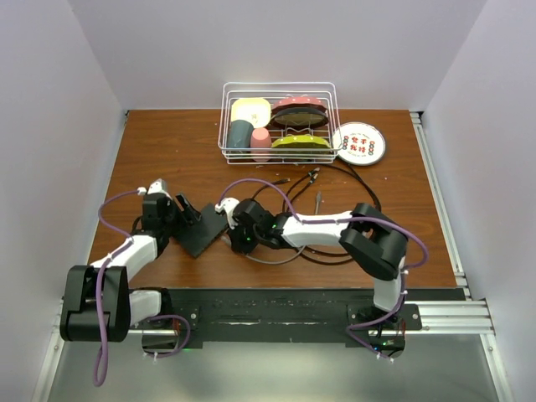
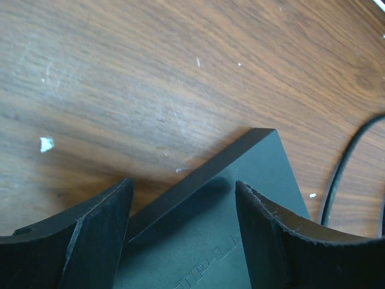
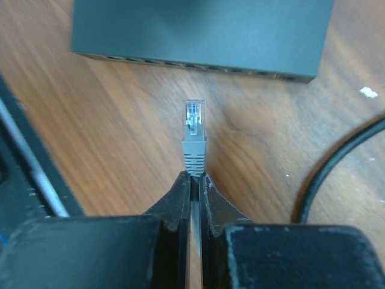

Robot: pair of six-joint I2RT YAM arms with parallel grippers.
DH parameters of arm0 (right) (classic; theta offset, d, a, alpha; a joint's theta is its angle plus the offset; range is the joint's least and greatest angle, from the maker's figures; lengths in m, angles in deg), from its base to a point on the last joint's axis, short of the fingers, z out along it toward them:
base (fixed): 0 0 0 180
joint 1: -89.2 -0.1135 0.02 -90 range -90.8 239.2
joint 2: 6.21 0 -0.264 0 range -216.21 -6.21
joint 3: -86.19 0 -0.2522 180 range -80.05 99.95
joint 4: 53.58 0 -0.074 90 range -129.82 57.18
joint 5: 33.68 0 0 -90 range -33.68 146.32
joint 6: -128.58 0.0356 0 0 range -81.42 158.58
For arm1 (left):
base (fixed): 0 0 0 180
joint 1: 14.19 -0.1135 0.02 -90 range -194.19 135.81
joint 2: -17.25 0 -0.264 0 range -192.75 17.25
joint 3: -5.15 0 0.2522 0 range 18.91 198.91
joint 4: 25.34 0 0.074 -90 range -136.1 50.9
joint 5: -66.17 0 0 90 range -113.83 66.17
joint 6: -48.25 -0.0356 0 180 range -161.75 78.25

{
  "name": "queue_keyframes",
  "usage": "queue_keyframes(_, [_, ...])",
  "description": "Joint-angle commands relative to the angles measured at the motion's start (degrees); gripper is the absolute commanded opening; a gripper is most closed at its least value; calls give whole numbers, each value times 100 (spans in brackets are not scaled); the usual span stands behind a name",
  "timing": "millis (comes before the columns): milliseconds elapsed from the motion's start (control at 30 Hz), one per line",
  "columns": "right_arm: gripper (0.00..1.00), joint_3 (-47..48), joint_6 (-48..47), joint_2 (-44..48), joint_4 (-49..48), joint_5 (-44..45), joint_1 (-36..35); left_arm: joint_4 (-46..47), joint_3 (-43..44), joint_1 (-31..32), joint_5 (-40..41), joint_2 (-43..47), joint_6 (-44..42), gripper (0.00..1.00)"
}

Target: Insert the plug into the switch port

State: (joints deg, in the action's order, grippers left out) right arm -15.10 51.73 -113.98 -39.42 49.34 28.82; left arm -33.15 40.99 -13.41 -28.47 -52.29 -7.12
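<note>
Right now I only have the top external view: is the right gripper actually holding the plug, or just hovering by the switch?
Observer: Holding. The right gripper is shut on the plug, at the back of its grey boot.
Operator: Inserted yet?
Observer: No. Bare table shows between the plug's tip and the switch, whose port row faces it.
Operator: And the left gripper?
Observer: The left gripper is open, fingers straddling a corner of the switch.
</note>
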Motion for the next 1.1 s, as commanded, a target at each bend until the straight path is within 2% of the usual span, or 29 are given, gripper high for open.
queue_keyframes(0, [0, 492, 100, -420, 125, 162, -26, -7, -301, 19, -397, 116, 219, 73])
queue_keyframes(333, [0, 1371, -84, -1018, 469, 399, -26, 152, -319, 116, -511, 81, 228, 73])
queue_keyframes(667, [0, 923, -444, -544, 838, 514, -26, 177, -12, 116, -37, 107, -114, 74])
queue_keyframes(1067, [0, 809, -919, -351, 1164, 197, -26, 854, 612, 116, -317, -719, -774, 73])
